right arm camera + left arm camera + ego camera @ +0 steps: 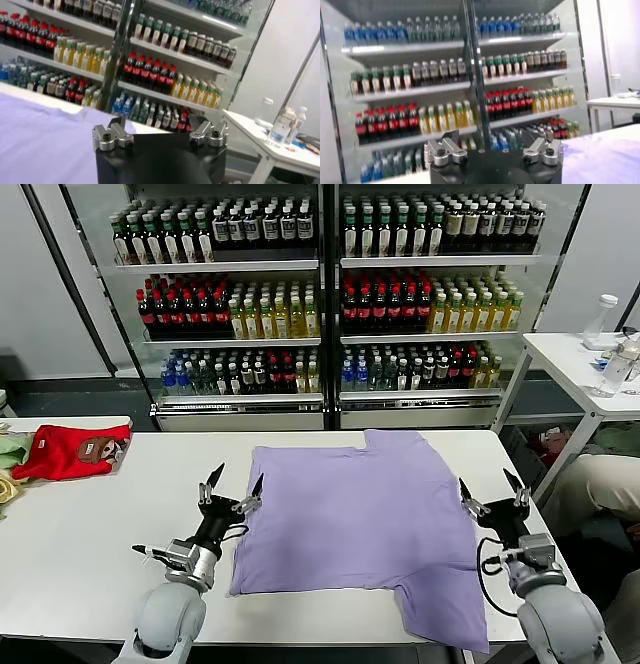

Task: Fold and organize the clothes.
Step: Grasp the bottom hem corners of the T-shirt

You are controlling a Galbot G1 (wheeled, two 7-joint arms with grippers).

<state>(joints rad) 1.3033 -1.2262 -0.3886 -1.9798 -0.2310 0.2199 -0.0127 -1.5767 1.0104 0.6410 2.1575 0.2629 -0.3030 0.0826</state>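
The clothes are one lavender T-shirt [365,519] spread flat on the white table [90,534], plain side up, with one sleeve toward the shelves and one hanging over the front edge. My left gripper [234,481] stands open at the shirt's left edge, fingers pointing forward, nothing between them. At the shirt's right edge my right gripper [487,481] is also open and empty. The left wrist view shows the left gripper [492,142] with the shirt [605,155] beside it. The right wrist view shows the right gripper [160,132] and the shirt [45,135].
A red garment [70,452] with a brown patch lies at the table's far left, beside pale green and yellow garments [8,459]. Drink shelves [320,304] stand behind the table. A side table [585,359] with bottles and a person's leg [600,484] are at the right.
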